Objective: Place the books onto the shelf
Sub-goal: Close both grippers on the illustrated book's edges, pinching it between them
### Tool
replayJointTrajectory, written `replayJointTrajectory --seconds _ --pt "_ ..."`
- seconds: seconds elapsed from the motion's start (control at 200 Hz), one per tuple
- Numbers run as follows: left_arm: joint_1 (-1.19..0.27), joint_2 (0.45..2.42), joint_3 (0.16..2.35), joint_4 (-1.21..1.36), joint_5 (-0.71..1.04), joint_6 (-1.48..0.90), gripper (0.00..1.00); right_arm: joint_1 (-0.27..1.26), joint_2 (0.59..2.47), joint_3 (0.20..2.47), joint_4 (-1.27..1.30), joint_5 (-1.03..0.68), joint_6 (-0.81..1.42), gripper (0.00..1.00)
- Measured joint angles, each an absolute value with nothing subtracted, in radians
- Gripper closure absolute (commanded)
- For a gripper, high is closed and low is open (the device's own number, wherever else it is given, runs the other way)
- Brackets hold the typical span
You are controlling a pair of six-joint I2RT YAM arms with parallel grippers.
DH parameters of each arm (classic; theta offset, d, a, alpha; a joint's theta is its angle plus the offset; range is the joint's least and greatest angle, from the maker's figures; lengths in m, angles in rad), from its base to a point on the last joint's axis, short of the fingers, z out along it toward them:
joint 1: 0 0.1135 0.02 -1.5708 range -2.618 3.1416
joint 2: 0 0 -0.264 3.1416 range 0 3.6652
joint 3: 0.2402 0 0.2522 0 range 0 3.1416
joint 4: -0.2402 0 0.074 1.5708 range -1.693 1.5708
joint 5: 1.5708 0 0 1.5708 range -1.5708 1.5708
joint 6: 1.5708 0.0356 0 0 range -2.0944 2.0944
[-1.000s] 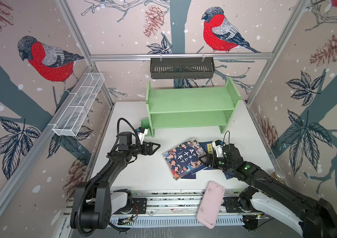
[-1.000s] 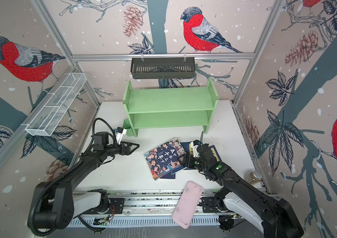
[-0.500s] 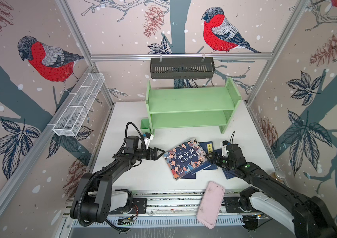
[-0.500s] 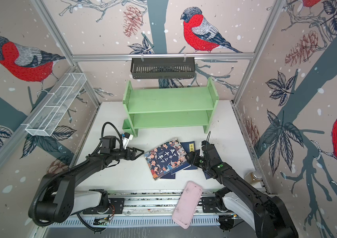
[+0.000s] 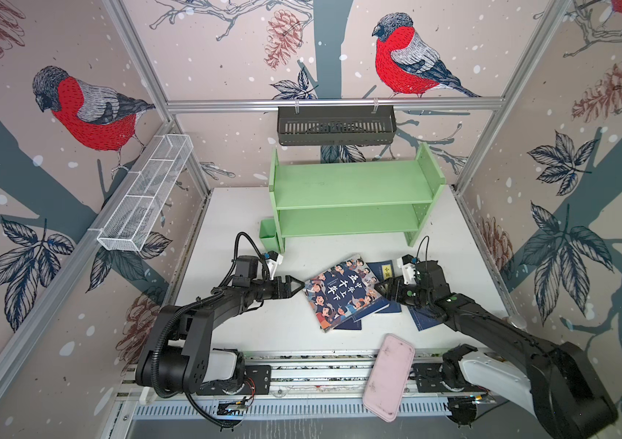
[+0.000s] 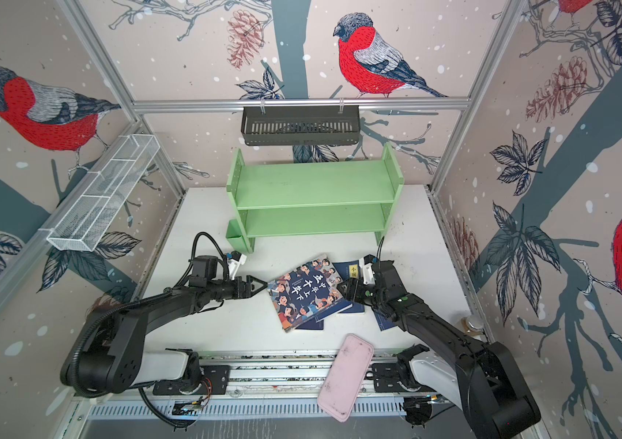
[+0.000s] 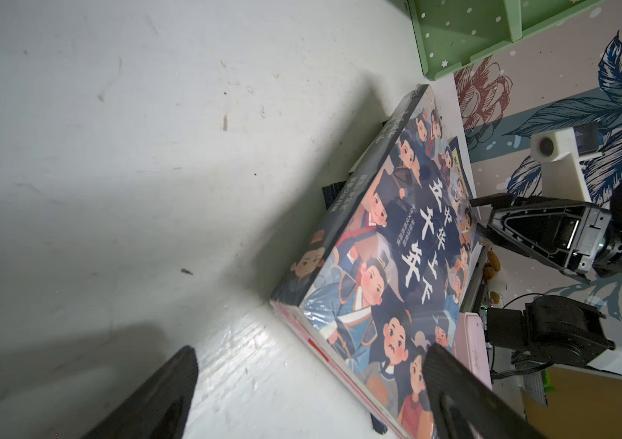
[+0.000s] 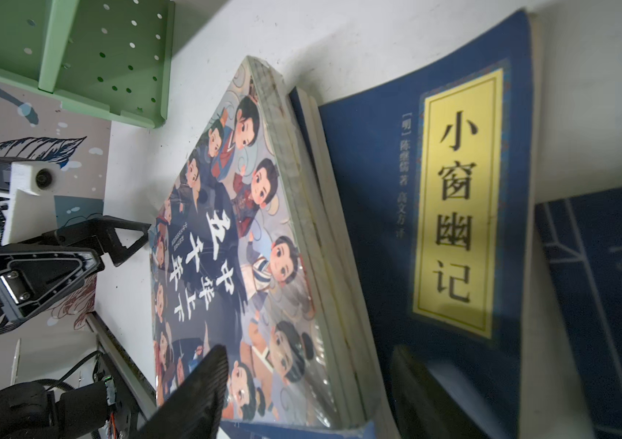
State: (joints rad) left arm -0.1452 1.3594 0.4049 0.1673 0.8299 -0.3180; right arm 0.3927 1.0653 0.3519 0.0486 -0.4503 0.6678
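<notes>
Both top views look steeply down from the front over the whole table (image 5: 271, 334). Wrist views sit low and close, facing each other across the book (image 7: 389, 266), apparently their shared subject; near parts blur.

Both arms reach low, pointing at each other. Left end effector (image 5: 299, 283): jaws spread wide. Right end effector (image 5: 380, 287): jaws apart, less wide.

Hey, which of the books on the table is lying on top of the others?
The large book with cartoon figures on its cover; it rests on the navy paperbacks, which poke out beneath it.
</notes>
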Motion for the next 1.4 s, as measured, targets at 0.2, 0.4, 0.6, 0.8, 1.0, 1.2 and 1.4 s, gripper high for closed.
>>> replayJointTrajectory --seconds 0.2,0.4,0.6,0.8,1.0,1.2,1.4 --pt "-0.166 1.374 0.389 0.198 0.847 -0.341 0.06 0.394 1.055 0.352 0.06 -0.493 0.625 0.33" --pt "-0.187 1.417 0.388 0.223 0.88 -0.344 0.06 0.394 1.101 0.372 0.047 -0.509 0.586 0.33" --pt "-0.192 1.422 0.388 0.232 0.888 -0.353 0.06 0.398 1.125 0.402 0.023 -0.484 0.558 0.33" --pt "-0.192 1.417 0.385 0.23 0.886 -0.361 0.06 0.398 1.152 0.423 -0.003 -0.434 0.523 0.33" --pt "-0.193 1.436 0.388 0.249 0.9 -0.362 0.06 0.415 1.182 0.436 0.002 -0.459 0.517 0.36" --pt "-0.193 1.444 0.389 0.258 0.912 -0.366 0.06 0.46 1.16 0.441 -0.003 -0.467 0.498 0.37" --pt "-0.193 1.423 0.393 0.249 0.9 -0.365 0.06 0.489 1.122 0.448 -0.025 -0.465 0.493 0.35"
